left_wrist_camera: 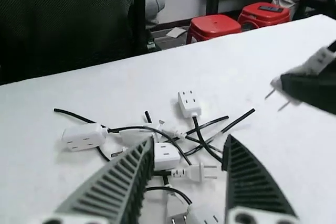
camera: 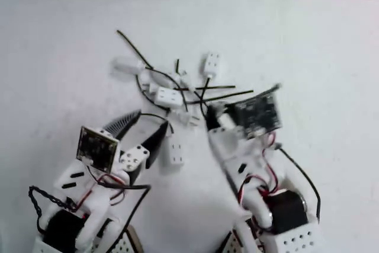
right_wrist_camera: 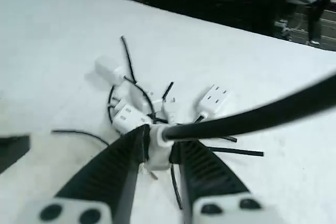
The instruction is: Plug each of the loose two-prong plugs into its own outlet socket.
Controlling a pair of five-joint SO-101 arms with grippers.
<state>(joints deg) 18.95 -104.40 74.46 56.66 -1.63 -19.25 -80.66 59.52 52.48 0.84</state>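
Note:
Several white outlet sockets and two-prong plugs on short black cables lie tangled mid-table. One socket point(camera: 211, 63) sits at the far side, another point(camera: 167, 97) in the middle, a third point(camera: 176, 150) nearest the arms. My right gripper point(camera: 215, 117) point(right_wrist_camera: 160, 139) is shut on a white plug point(right_wrist_camera: 157, 150) above the right edge of the pile, and its black cable point(right_wrist_camera: 252, 116) trails off past the camera. My left gripper point(camera: 154, 119) point(left_wrist_camera: 189, 144) stands open just short of the pile. A loose plug point(left_wrist_camera: 194, 172) and a socket point(left_wrist_camera: 166, 156) lie between its fingers point(left_wrist_camera: 126, 182).
A further socket point(camera: 124, 66) point(left_wrist_camera: 83, 137) lies at the pile's left end. White tabletop runs all around the tangle. Beyond the far table edge stand red stools point(left_wrist_camera: 215, 24) and a dark mesh chair back point(left_wrist_camera: 63, 19).

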